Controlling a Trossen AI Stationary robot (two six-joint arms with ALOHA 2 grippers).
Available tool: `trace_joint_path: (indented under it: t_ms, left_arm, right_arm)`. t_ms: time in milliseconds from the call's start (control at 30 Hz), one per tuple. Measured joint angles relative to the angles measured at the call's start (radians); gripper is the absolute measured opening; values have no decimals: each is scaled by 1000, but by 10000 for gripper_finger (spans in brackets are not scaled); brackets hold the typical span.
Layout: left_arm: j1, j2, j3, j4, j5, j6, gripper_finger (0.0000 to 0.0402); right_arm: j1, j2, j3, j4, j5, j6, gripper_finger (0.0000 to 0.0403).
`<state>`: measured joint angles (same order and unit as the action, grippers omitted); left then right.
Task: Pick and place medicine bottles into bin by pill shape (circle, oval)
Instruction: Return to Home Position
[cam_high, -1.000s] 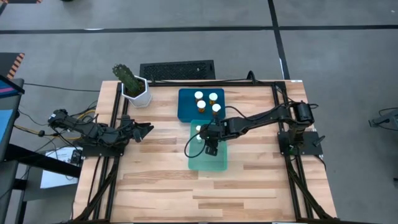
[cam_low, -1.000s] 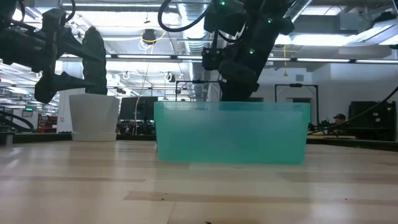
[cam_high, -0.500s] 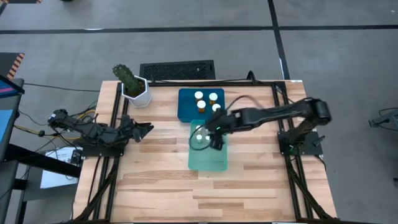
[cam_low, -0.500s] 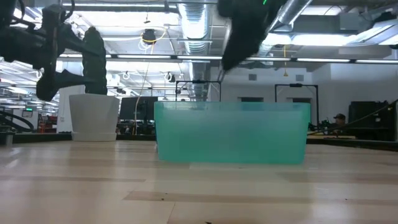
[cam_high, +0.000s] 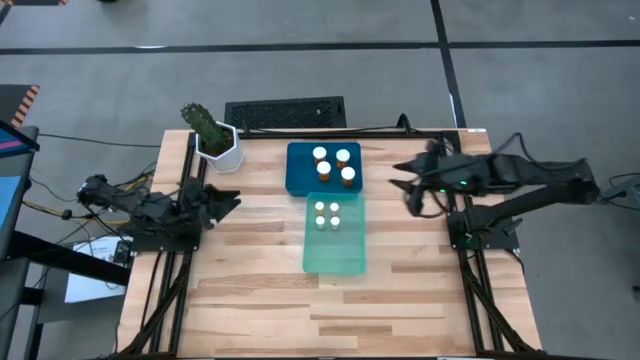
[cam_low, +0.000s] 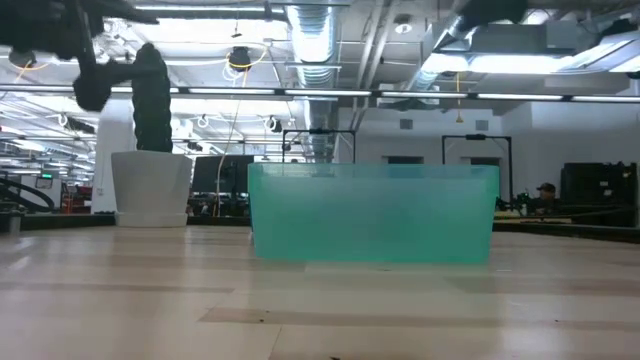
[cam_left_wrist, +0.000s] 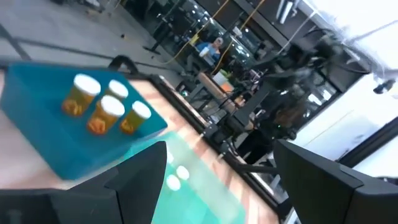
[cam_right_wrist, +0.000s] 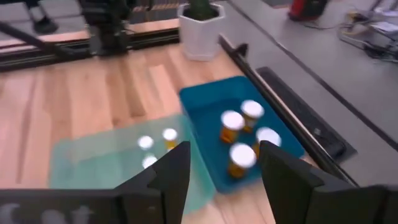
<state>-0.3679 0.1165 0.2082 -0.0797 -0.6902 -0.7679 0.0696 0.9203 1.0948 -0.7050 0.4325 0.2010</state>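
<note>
Moving room: you have bare wood across the whole front third of the table (cam_high: 260, 300) and down its left side. The middle of the back half is taken.
Right side: the right gripper (cam_high: 398, 178) hangs in the air over the right part of the table, between the bins and the right edge. It touches nothing, and its jaws stand apart and empty.
Left side: the left gripper (cam_high: 232, 203) rises at the left edge, about halfway back. Its jaws are spread wide, hold nothing and point toward the bins.
Back left corner: a white pot (cam_high: 222, 152) with a cactus (cam_high: 203, 122) stands here, well apart from both bins.
Beyond the back edge: a black grille (cam_high: 285, 112) lies just behind the table.
Writing: the marks on the bottle sides are too small for you to read.
Blue bin: the blue bin (cam_high: 300, 182) sits at the middle of the back edge. In it stand four wider bottles (cam_high: 324, 169), amber with white caps, upright and close together.
Green bin: the see-through green bin (cam_high: 335, 255) butts against the front of the blue bin and reaches past the table's middle. Four slimmer bottles (cam_high: 320, 208) stand in a tight square in its back half, and its front half is bare.
Table height: from the low view, the green bin's frosted wall hides the bottles from you.
</note>
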Motion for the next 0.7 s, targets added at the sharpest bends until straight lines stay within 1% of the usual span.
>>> trace_joint_path:
  t_ms: [67,133,267,367,533,600,700]
  left_arm:
    - [0,-1,46,-44,1,43,289]
    - [0,-1,83,-80,1,71,289]
    - [0,-1,134,-158,24,95,289]
    - [0,-7,142,-187,28,95,289]
    - [0,-70,143,-220,29,87,285]
    - [0,-111,143,-221,15,94,279]
    - [0,-114,150,-236,-3,116,271]
  right_arm:
    - [11,-92,-81,-1,31,32,199]
    - [17,-168,-158,10,40,67,200]
    - [37,-276,-311,52,41,114,197]
    - [49,-347,-421,100,52,136,190]
    - [56,-476,-598,226,67,166,181]
    - [56,-524,-662,279,67,182,179]
    - [55,-594,-747,307,67,215,178]
